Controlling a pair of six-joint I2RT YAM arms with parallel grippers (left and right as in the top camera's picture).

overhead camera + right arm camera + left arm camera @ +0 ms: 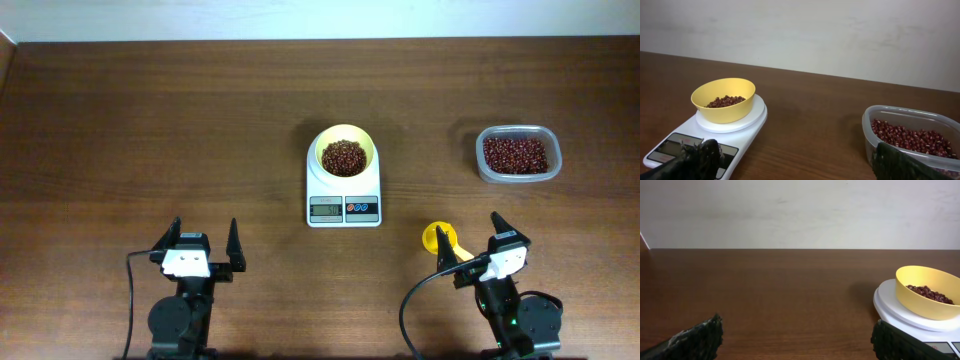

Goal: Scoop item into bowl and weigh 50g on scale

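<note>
Left hand (pixel 204 240) and right hand (pixel 470 238) gape empty; scale (pixel 343 192) display digits too small to read.

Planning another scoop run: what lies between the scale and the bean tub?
Only bare wooden table between scale and clear tub; the overhead view shows it.

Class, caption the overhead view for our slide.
Bowl of beans on the scale, bean tub to its right, yellow scoop beside the open right pincer.
</note>
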